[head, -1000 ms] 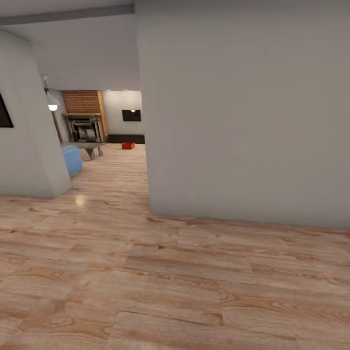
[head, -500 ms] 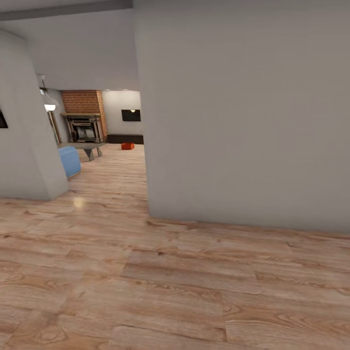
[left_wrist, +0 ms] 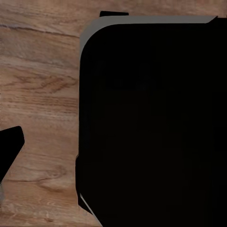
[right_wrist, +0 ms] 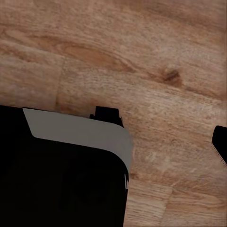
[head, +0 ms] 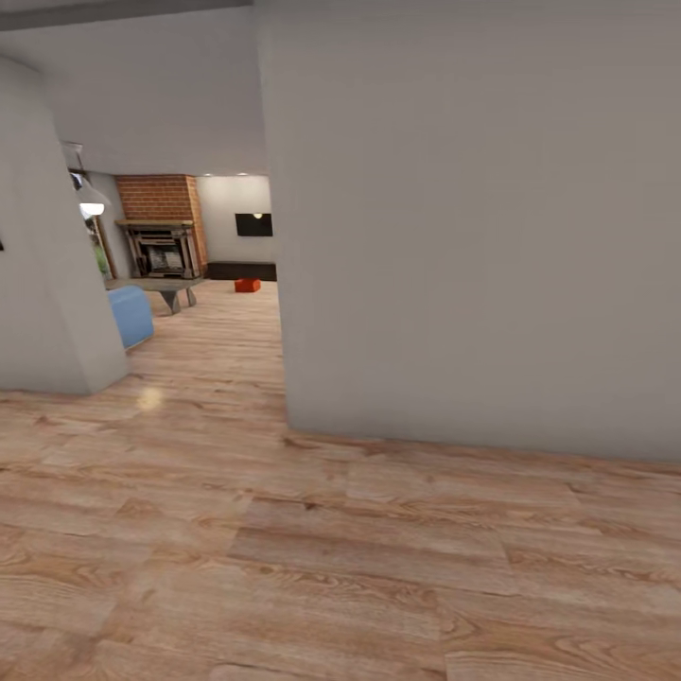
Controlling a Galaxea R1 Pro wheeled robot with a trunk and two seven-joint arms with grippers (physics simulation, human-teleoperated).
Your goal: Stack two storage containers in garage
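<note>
Setting: the head view looks along a light wood-plank floor [head: 331, 567] toward a gap between two grey walls. The large near wall [head: 473, 227] takes up the right side; a second wall [head: 47, 265] stands at the left.

Living room: seen through the gap, far off, with a red brick column [head: 163, 197], a dark fireplace [head: 159, 251], a wall-mounted black TV [head: 253, 224], a long dark low cabinet [head: 241, 270] and a blue sofa corner [head: 130, 316].

Storage container: one small orange-red box [head: 248, 285] sits on the plank floor in front of the dark cabinet, well apart from the robot. Contents cannot be told at this range.

Grippers: both wrist views look down at planks and a dark robot body panel [left_wrist: 151, 123]. How far either gripper is open, or whether it holds anything, cannot be told.

Risk: driving through the gap, the base could clip the near wall's corner if it turns too early.
</note>
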